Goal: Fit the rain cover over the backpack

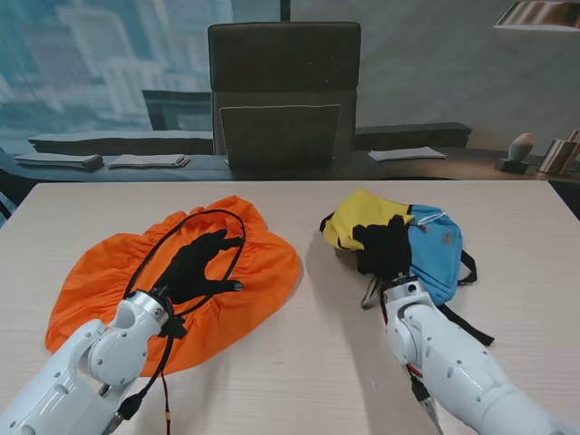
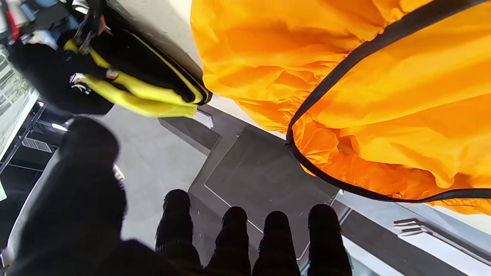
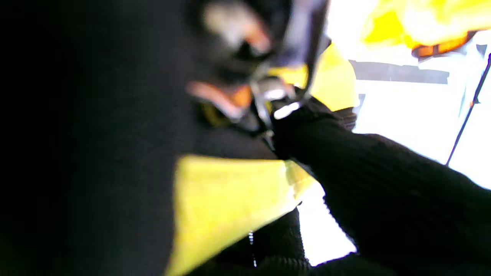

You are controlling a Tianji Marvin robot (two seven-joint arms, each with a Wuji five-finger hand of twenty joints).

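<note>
Bare table between orange rain cover on the left and backpack on the right: a clear lane running near to far. More open wood along the far edge and at the far right. Black elastic cord looping over the cover, right beside the left hand. Loose straps trailing from the backpack's near right side. Right hand pressed on the backpack.

Rain cover left on table, backpack right.
</note>
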